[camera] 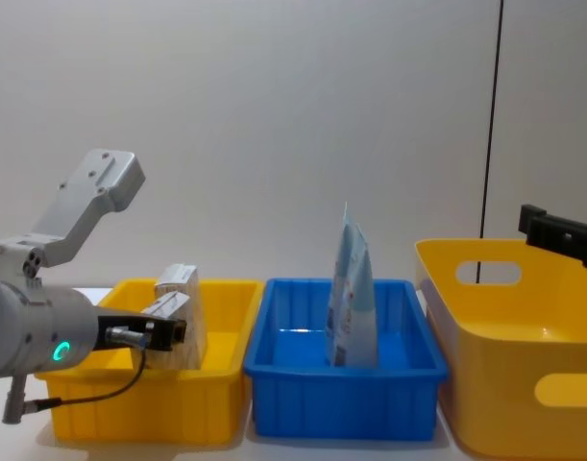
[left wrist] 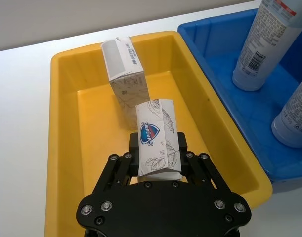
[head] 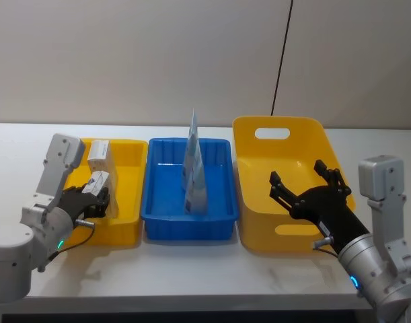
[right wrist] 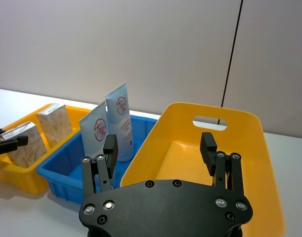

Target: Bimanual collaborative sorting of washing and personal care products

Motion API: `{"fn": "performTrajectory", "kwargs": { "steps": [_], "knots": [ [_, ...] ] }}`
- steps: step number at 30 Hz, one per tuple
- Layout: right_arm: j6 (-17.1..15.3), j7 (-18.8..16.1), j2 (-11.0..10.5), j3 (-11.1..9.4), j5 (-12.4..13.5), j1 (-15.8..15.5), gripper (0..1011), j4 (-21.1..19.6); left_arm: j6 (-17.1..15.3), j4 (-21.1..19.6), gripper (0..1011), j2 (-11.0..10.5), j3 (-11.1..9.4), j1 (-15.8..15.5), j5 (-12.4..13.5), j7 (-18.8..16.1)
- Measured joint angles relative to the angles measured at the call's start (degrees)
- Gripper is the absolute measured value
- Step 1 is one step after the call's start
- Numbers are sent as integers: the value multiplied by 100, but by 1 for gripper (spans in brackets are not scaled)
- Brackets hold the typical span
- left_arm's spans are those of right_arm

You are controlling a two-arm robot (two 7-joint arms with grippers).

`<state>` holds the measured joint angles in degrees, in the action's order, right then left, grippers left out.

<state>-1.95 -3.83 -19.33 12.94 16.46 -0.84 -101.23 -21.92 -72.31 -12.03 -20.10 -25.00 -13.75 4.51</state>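
Currently gripped: your left gripper [head: 99,196] is clamped on a whitish-beige pack [left wrist: 153,140] printed with grey leaf drawings and a blue shield logo. The fingers [left wrist: 134,148] press its two broad sides at the near end.
Held pack, position: it is over the yellow tray [left wrist: 81,128] at the left of the table [head: 192,276], tilted, with its free end pointing far. You cannot tell whether it touches the tray floor.
Second pack [left wrist: 122,64]: it stands upright in the far part of the same tray, just beyond the held one. Contact between the two cannot be told.
Blue tray [head: 188,225]: it sits in the middle, between the yellow tray and the yellow basket [head: 326,145]. It holds two light-blue tubes [right wrist: 118,118] standing side by side on their caps.
Right gripper [head: 301,176]: its fingers are spread wide with nothing between them, and it hovers above the basket at the right.
Handling, packs: judge them light and stiff, with flat sides that seat the pads well. The printed wrap may be slick and the corners may dent, so hold the long flat sides near the middle.
Handling, tubes: judge them light, soft-walled and easy to tip. Take them low on the round body, not at the flat crimped top.
Step in hand: probably picking the held pack up.
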Motion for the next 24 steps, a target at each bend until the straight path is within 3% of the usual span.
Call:
{"fn": "performTrajectory", "kwargs": {
  "steps": [11,24],
  "knots": [
    [0,0,0,0,0,0,1003,0,71,-283,365,-193,-51,91,76,209],
    [0,0,0,0,0,0,1003,0,193,-1129,365,-724,-70,188,281,594]
  ]
}}
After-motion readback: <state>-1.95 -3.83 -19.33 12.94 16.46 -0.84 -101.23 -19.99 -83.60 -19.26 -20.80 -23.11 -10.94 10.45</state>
